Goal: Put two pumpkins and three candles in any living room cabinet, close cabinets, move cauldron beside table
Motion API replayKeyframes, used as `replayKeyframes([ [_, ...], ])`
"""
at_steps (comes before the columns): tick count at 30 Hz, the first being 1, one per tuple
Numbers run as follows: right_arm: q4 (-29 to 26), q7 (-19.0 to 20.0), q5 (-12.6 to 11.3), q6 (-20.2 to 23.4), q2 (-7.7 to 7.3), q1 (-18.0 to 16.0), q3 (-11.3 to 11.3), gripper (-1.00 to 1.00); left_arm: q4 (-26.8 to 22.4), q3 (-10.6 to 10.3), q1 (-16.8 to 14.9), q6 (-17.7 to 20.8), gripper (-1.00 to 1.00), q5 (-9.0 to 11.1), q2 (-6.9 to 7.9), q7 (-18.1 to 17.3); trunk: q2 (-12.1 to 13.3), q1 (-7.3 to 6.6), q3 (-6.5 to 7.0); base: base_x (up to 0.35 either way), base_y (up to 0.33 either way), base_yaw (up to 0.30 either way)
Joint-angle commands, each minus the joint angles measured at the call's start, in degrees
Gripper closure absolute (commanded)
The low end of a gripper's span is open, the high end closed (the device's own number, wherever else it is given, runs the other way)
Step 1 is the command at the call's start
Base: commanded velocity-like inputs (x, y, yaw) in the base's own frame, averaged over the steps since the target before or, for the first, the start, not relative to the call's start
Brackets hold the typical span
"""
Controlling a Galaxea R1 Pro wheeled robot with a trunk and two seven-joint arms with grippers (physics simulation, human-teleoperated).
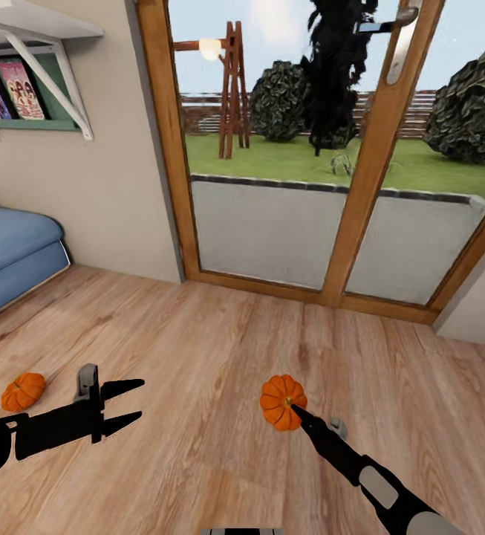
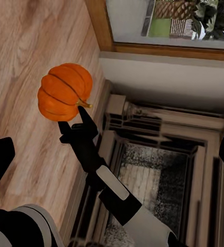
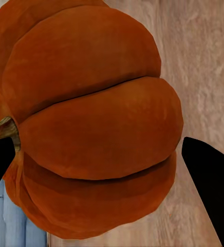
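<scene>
Pumpkin (image 3: 91,123) clamped between fingers of right gripper (image 1: 295,410), held off the wood floor (image 1: 220,349) near glass patio doors (image 1: 361,186). Second pumpkin (image 1: 23,391) lies on floor beside left gripper (image 1: 123,405), jaws spread, empty. Step: pumpkin pickup/carry, 1 of 2. Next, judged: turn base toward cabinet, keep grip firm; sofa (image 1: 8,256) at far left.
</scene>
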Motion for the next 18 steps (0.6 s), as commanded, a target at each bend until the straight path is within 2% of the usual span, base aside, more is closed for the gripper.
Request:
replayKeyframes([
  [1,-0.1,0.1,-0.8,0.6,-0.03,0.0,0.1,1.0,0.0,0.0,0.0,0.1,-1.0,0.6,0.03,0.6,0.0,0.02,-0.05,0.335,0.0,0.0],
  [14,-0.1,-0.5,-0.8,0.6,-0.02,0.0,0.1,1.0,0.0,0.2,0.0,0.1,-1.0,0.6,0.02,0.6,0.0,0.02,-0.05,0.332,0.0,0.001],
  [18,-0.1,-0.5,-0.8,0.6,-0.02,-0.1,0.1,1.0,0.0,0.2,0.0,0.1,-1.0,0.7,0.02,0.5,0.0,0.02,-0.05,0.217,0.0,0.184],
])
